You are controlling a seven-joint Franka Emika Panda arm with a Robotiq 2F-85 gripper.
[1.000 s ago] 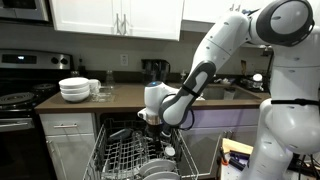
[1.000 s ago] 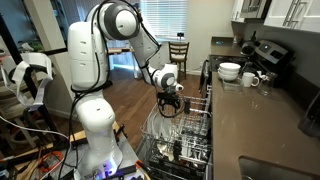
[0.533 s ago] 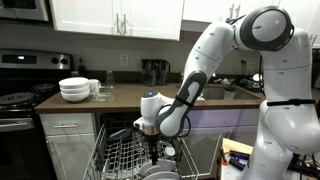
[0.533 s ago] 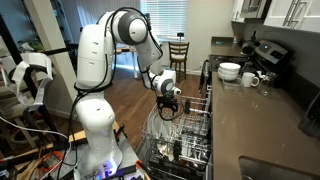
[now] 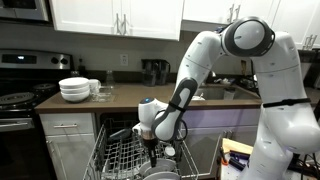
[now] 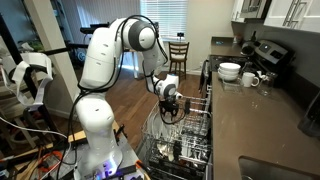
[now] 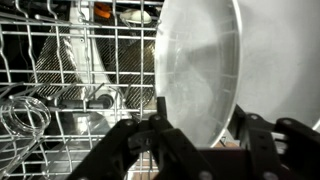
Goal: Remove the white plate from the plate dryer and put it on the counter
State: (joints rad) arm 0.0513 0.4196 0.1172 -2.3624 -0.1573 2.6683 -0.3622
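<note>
Arm bends down over the plate dryer, w/ the claw sunk among the upright tines approx. mid-rack. In an exterior view the claw sits at the rack's 12 o'clock end, the far end from that cam, w/ the wire basket running toward 6 o'clock alongside the counter. In the wrist view the white plate stands on edge in the dryer, its face turned to the cam & leaning a little, filling the 12 to 4 o'clock part of the pic. The claw is partly closed: its dark fingers are part open, one at 8 o'clock & one at 4 o'clock of the plate, w/ the plate's lower rim in the gap. Can't tell if either finger touches the rim. Grey wires of the rack cross the 9 o'clock side, w/ a clear glass item low at 8 o'clock. So the plate is in the rack, not on the counter. On that dark brown top, at approx. 10 o'clock from the claw, is a stack of white bowls. The same bowls show at 2 o'clock in an exterior view, w/ a mug just beside them. The stove is at the 9 o'clock edge, w/ white cabinets overhead. The plate is too small to pick out for sure in both exterior views.
</note>
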